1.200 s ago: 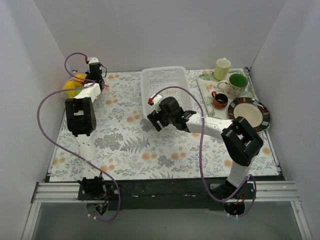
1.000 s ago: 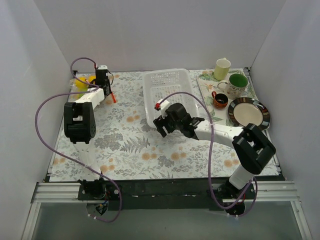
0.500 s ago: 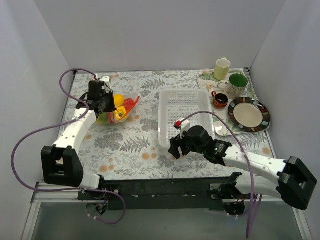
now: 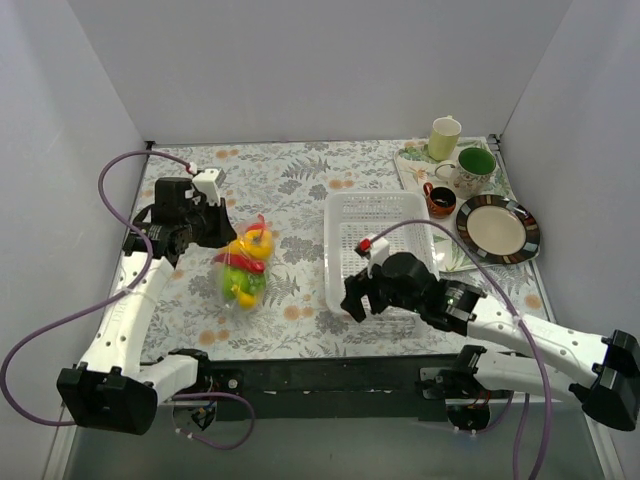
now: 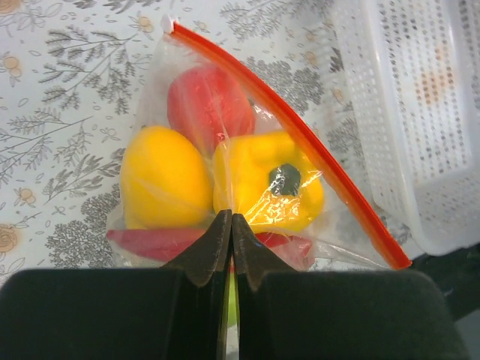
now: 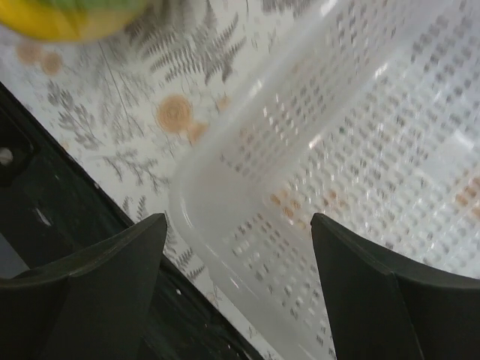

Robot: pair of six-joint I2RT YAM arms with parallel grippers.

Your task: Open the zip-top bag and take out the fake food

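You have barely begun the task, as far as the views show; the zip-top bag is on the left half of the bench, between the left edge and the white basket, and toward the near edge. Its red-orange zip strip runs in one unbroken line across the mouth, so I judge the bag sealed. All the fake food sits inside the film: two red pieces, yellow ones and some green below; nothing has come out onto the bench.

Your left gripper has its fingers pressed together over the side of the bag away from the zip; I cannot tell whether a fold of film is caught between them. Your right gripper is spread wide at the near left corner of the basket, and holds nothing; it is apart from the bag.

What is left is nearly everything: get a second hold close to the strip, pull the mouth apart, then take the pieces out; the basket beside the bag looks a likely place for them, though the task names none.
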